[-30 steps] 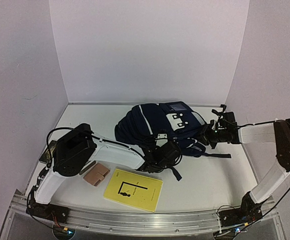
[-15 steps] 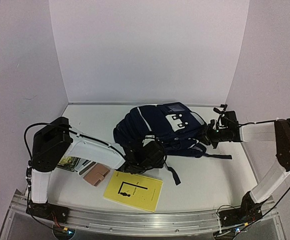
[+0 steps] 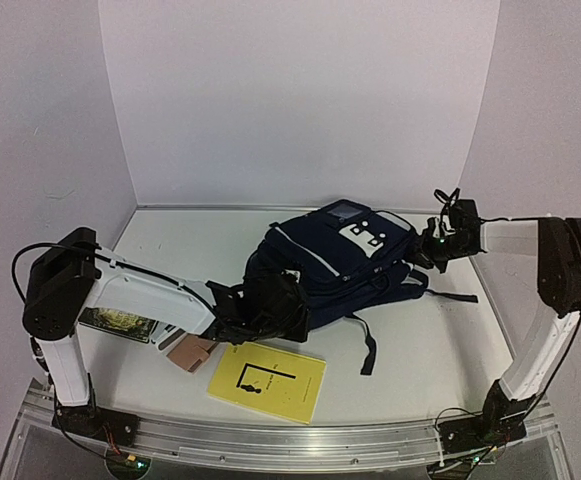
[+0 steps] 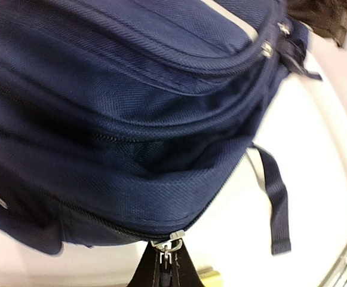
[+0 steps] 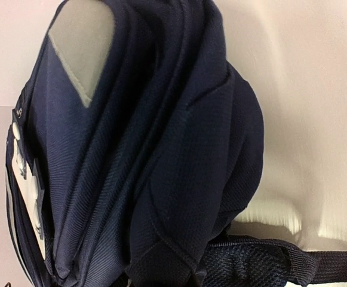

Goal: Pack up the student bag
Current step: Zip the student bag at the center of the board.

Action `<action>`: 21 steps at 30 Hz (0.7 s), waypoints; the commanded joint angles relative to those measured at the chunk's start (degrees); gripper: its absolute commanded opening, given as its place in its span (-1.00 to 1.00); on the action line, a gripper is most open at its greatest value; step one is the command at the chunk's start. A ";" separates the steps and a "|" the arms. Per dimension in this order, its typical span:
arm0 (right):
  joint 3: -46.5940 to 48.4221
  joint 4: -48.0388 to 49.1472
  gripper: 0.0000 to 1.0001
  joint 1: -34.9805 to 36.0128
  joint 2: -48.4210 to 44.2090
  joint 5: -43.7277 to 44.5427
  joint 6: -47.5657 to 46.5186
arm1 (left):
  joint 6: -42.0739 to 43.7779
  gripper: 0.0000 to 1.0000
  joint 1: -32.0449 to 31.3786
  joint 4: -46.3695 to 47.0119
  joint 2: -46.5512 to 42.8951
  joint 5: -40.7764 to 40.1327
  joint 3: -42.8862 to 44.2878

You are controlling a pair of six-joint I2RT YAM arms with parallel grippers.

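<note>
The student bag (image 3: 335, 255), dark navy with white piping and a white patch, lies across the middle of the table. My left gripper (image 3: 278, 303) is at its near left edge, shut on a metal zipper pull (image 4: 168, 246) at the end of a zip line. In the left wrist view the black fingertips (image 4: 185, 269) pinch the pull just below the bag's (image 4: 131, 119) seam. My right gripper (image 3: 433, 243) is shut against the bag's far right end. In the right wrist view bag fabric (image 5: 161, 167) fills the left and middle of the frame and hides the fingers.
A yellow book (image 3: 267, 378) lies near the front edge. A brown wallet (image 3: 192, 350) lies left of it, partly under the left arm. A printed card (image 3: 118, 322) lies further left. A black strap (image 3: 368, 345) trails from the bag toward the front.
The left arm has swung left and drawn its gripper left and nearer along the bag's edge. The bag has turned and stretched out, and the right gripper has moved farther back.
</note>
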 commanded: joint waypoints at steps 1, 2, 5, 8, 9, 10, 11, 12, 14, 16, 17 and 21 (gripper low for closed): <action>10.87 5.77 -0.88 -2.21 4.44 0.42 -2.83 | 7.07 -1.00 1.01 0.87 0.71 10.48 4.07; 11.63 5.18 -0.65 -2.22 4.39 -1.22 -2.42 | 7.72 -1.00 1.19 0.91 2.42 11.97 5.80; 10.31 1.82 0.43 -2.22 0.34 -3.72 -4.01 | 8.99 -1.00 1.83 4.59 7.36 16.57 12.17; 7.03 -4.88 0.95 -2.29 -5.84 -4.39 -8.24 | 9.63 -1.00 2.34 5.82 11.99 20.51 18.49; 5.10 -7.39 0.97 -2.30 -7.80 -5.40 -9.60 | 10.02 -1.00 2.35 5.78 13.23 21.43 20.32; 3.10 -9.35 0.97 -2.30 -9.65 -6.85 -10.53 | 10.34 -1.00 2.37 5.76 14.31 22.29 21.95; 0.95 -10.95 0.97 -2.26 -11.30 -8.90 -11.06 | 10.50 -0.99 2.42 5.94 15.23 23.04 23.32; -1.06 -12.02 0.97 -2.17 -12.89 -11.47 -11.36 | 10.60 -1.00 2.43 6.21 16.08 23.76 24.49; -5.69 -13.92 0.96 -1.58 -14.88 -16.48 -11.70 | 10.87 -1.00 2.42 6.60 17.20 24.44 26.12; -9.01 -15.92 0.94 -0.04 -15.55 -19.12 -12.63 | 11.03 -1.00 2.43 7.16 17.78 24.68 26.94; -10.14 -16.81 0.91 0.79 -15.42 -19.73 -13.04 | 11.10 -1.00 2.47 7.41 18.05 24.78 27.27; -11.94 -17.15 0.75 3.70 -13.63 -20.87 -12.44 | 11.13 -1.00 2.42 7.90 19.48 25.11 29.07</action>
